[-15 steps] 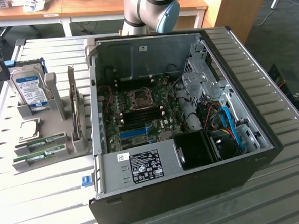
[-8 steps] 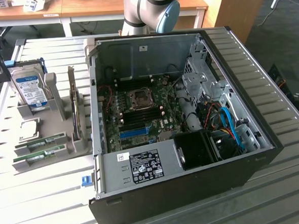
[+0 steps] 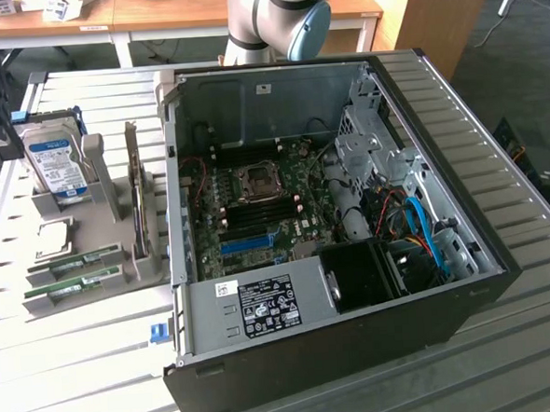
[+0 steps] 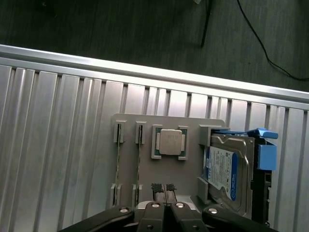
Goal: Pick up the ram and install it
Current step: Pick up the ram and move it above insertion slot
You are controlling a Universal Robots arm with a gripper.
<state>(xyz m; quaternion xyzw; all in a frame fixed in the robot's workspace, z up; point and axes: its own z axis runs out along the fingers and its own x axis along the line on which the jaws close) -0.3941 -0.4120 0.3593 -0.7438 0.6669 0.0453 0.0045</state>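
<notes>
My gripper is shut. Its two finger pads press flat on each other, and nothing is between them. I hold nothing.

I hang over a gray holder. It lies on the ribbed metal table, close to one long edge. Past that edge is dark floor.

Two green ram sticks stand on their thin edges in the holder, side by side and a little apart. The inner ram stick is just beside the square processor chip. The outer ram stick is near the holder's end. I cannot tell which of the two is the one I am meant to take. Both sit in their slots in the holder, and I touch neither. My pads are nearest the inner one and the chip.

On the chip's other side a hard drive with a blue and white label stands in the holder. A blue plastic bracket is on it.

In the exterior view the holder is on the exterior view's left of the open computer case. The motherboard lies flat inside the case. It has a processor socket, long black slots just beside the socket, and a blue slot. My arm rises behind the case's far wall.
</notes>
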